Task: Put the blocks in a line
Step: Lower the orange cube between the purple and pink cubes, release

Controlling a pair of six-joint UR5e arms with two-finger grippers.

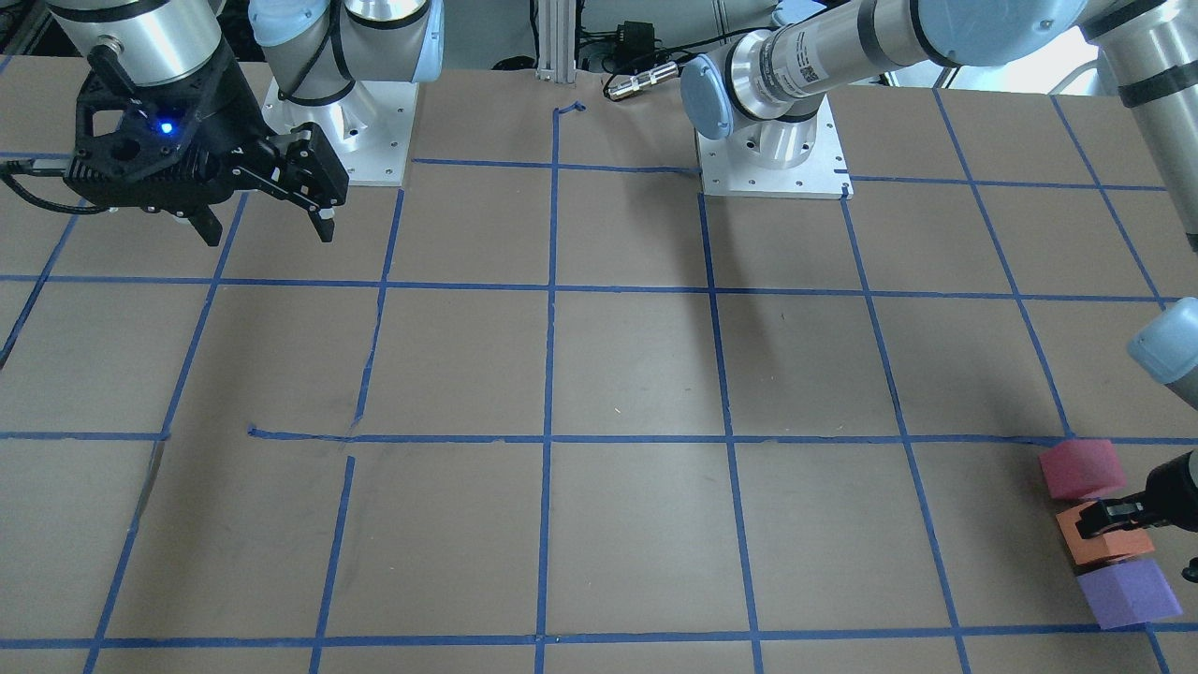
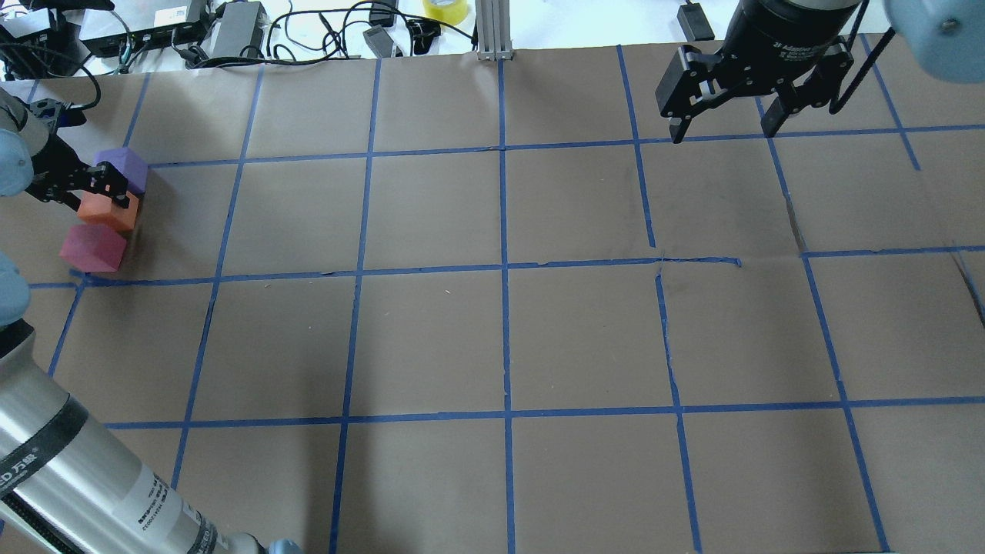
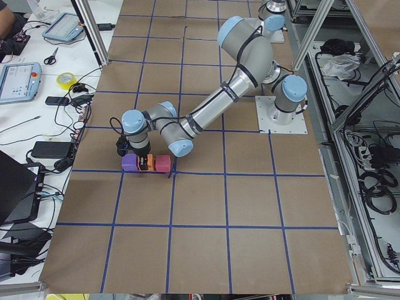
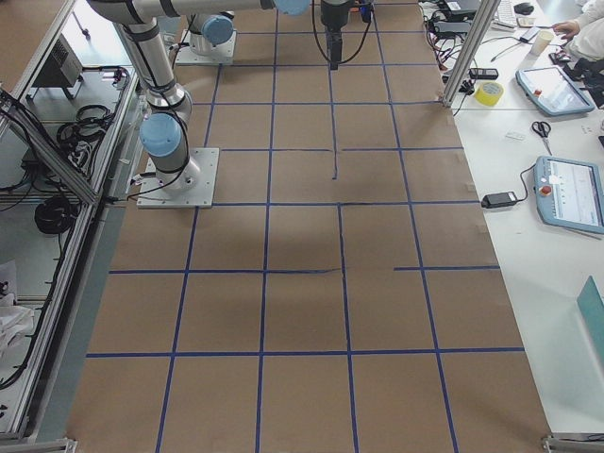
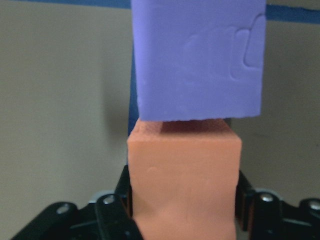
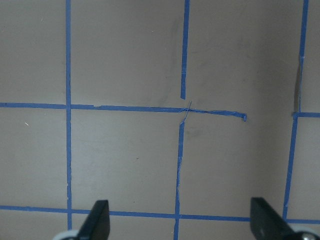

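Note:
Three blocks stand in a short row near the table's left end: the purple block (image 2: 123, 165), the orange block (image 2: 108, 214) and the red-pink block (image 2: 94, 248). The same row shows in the front view as purple (image 1: 1128, 594), orange (image 1: 1114, 549) and red-pink (image 1: 1081, 470). My left gripper (image 2: 109, 192) points down and is opening around the orange block (image 5: 182, 180), with its fingers (image 5: 125, 200) at the block's two sides. The purple block (image 5: 197, 60) touches the orange one. My right gripper (image 2: 722, 132) is open and empty, held high over the far right of the table.
The table (image 2: 500, 338) is brown paper with a blue tape grid. Cables, power bricks and a tape roll (image 2: 445, 9) lie beyond its far edge. The two arm bases (image 1: 772, 154) stand on the robot's side.

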